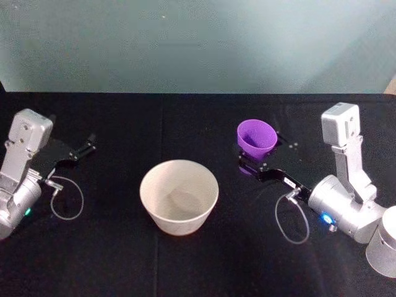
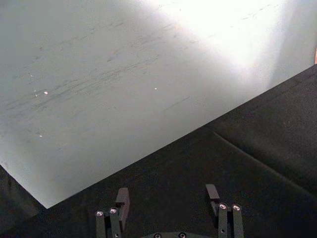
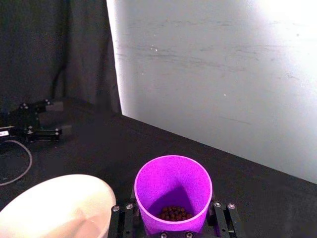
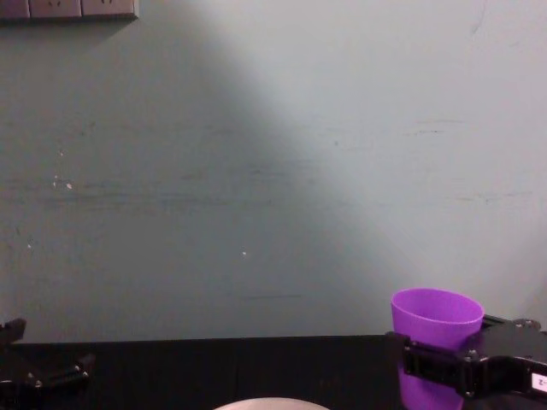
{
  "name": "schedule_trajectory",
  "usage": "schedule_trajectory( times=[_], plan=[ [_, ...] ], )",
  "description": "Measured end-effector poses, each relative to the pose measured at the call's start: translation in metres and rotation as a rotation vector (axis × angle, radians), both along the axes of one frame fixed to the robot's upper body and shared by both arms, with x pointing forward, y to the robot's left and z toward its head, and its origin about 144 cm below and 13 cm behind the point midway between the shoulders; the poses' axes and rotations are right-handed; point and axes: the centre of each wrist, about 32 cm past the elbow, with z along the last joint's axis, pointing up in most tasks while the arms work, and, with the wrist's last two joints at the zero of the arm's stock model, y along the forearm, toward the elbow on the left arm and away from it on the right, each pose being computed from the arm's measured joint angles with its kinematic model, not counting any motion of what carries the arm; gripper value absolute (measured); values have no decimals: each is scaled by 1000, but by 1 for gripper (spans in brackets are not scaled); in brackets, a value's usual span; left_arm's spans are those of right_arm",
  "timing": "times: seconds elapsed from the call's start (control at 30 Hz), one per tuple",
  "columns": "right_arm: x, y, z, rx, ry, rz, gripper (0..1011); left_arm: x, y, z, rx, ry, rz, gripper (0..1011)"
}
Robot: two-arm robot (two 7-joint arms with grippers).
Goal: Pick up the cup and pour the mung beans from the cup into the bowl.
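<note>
Item: cup (image 1: 257,136), purple, tapered, no handle. Orientation: upright, long axis close to vertical, wider rim pointing up and narrow base down. Contents: a shallow layer of dark mung beans (image 3: 173,214) at the bottom, well below the rim. Location: right half of the black-covered table (image 1: 185,266), farther back than the bowl (image 1: 179,197) and to its right, apart from it; whether the base touches the cloth cannot be told. Holder: right gripper (image 3: 172,218), clamped on the lower body of the cup, one black finger (image 3: 122,218) on each side, the arm reaching in from the right edge of the table. Item: bowl, pale whitish, round, wider than the cup, standing open side up at the table's centre, inside bare. Item: left gripper (image 2: 167,198), at the left side of the table, well apart from the bowl and the cup, fingers spread with nothing between them, aimed toward the back of the table. Backdrop: pale wall (image 4: 273,171) behind the far table edge.
</note>
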Motion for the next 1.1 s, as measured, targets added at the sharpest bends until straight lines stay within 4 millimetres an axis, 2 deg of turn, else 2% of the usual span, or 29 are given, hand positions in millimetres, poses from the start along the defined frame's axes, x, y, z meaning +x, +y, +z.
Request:
schedule_trajectory(
  times=[1.1],
  plan=[
    [0, 0, 0, 0, 0, 0, 729, 0, 0, 0, 0, 0, 0, 1000]
  ],
)
